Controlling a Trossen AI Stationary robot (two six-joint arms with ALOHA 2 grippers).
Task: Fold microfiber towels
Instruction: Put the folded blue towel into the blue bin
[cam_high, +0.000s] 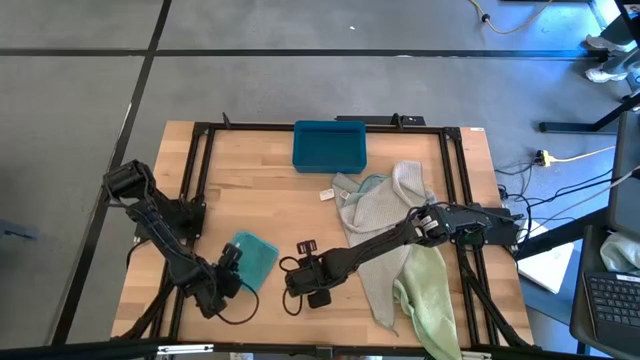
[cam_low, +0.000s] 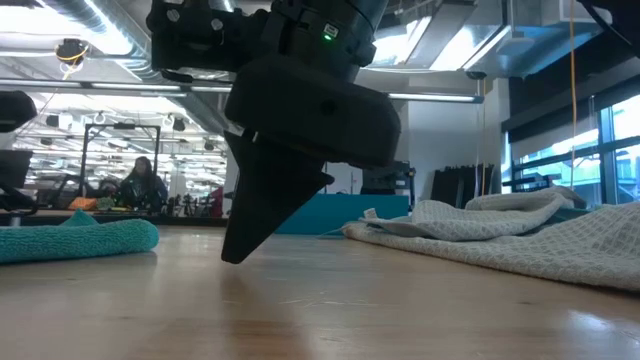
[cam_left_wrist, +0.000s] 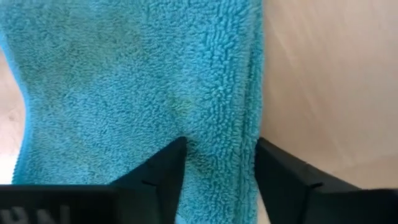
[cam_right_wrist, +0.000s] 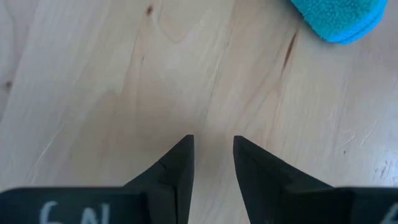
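my left gripper (cam_left_wrist: 217, 168) sits right at the folded teal towel (cam_high: 252, 257), fingers spread a bit, straddling one edge that runs straight away from them. my right gripper (cam_right_wrist: 213, 158) hangs just beside that towel over bare table (cam_high: 250, 185), fingers slightly apart, holding nothing. left is nearer. can't tell whether the left fingers touch cloth. the unfolded towels (cam_high: 385, 205) lie well off.
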